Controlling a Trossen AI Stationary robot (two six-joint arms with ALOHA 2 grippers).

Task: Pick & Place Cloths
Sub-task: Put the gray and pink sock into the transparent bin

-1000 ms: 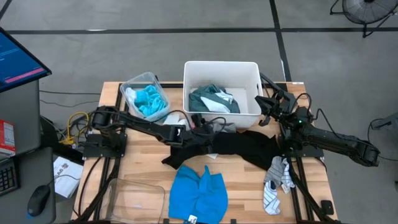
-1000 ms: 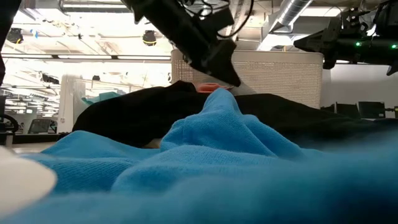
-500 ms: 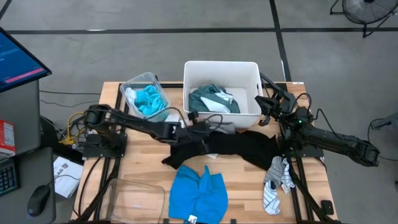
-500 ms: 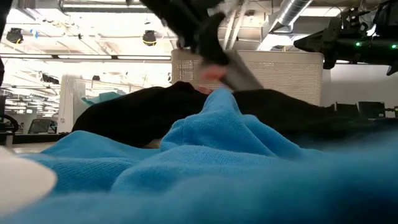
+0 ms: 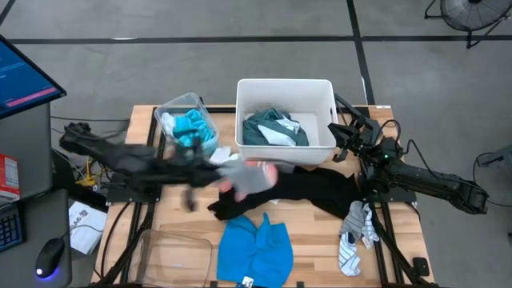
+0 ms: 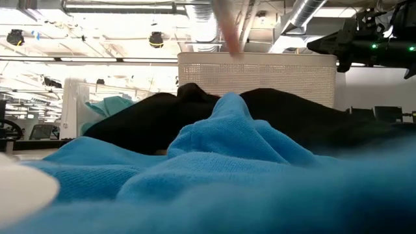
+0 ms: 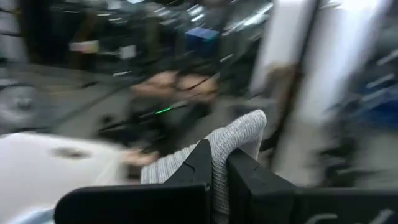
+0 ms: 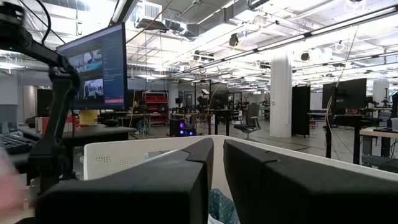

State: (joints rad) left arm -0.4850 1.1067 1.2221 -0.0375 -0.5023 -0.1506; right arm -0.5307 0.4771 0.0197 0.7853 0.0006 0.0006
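Left gripper (image 7: 214,163) pinching grey sock (image 7: 233,138) between closed fingers, left of white tub (image 5: 285,86). Black garment (image 5: 312,186) lying on counter (image 5: 188,220) below tub. Right gripper (image 5: 340,142) waiting beside tub, fingers nearly closed, holding nothing.

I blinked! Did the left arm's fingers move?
Yes. The left gripper, shut on a grey sock, has swung away from the white tub toward the table's left side.

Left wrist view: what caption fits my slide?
Left gripper shut on a small grey ribbed sock, lifted mid-swing.
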